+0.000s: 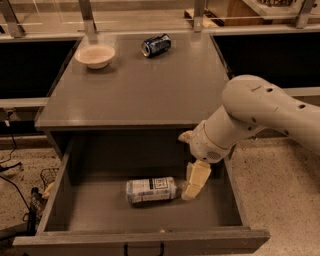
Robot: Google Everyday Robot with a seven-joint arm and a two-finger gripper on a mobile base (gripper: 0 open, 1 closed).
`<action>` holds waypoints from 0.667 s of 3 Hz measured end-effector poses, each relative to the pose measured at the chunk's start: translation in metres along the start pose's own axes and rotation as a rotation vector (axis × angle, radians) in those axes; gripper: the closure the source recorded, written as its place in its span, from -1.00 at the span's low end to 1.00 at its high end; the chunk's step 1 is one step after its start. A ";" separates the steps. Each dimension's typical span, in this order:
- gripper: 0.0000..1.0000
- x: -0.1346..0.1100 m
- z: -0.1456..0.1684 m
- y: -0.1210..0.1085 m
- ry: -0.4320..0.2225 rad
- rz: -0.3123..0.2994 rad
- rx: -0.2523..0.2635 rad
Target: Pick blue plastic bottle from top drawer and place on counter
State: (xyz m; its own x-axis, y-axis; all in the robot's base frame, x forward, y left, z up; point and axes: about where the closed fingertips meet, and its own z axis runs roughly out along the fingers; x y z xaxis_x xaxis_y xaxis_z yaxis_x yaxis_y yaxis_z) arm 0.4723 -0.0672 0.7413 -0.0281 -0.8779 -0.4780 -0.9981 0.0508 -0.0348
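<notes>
The blue plastic bottle [150, 190] lies on its side on the floor of the open top drawer [100, 215], its label facing up and its cap end to the right. My gripper [195, 181] reaches down into the drawer from the right and sits at the bottle's cap end, hiding the cap. The white arm comes in from the right edge of the view. The grey counter [135, 90] lies above and behind the drawer.
A dark blue soda can [156, 45] lies on its side at the back of the counter. A white bowl [95, 55] stands at the back left. Metal rail posts [87, 15] stand behind the counter. Cables [15, 165] lie on the floor at the left.
</notes>
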 end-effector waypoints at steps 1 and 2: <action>-1.00 -0.002 0.001 0.002 -0.004 -0.005 -0.005; -1.00 -0.007 0.003 0.007 -0.015 -0.021 -0.019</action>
State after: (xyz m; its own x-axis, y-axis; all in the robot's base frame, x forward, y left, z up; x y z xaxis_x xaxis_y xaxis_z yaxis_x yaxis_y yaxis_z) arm 0.4656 -0.0597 0.7419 -0.0063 -0.8713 -0.4908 -0.9993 0.0235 -0.0288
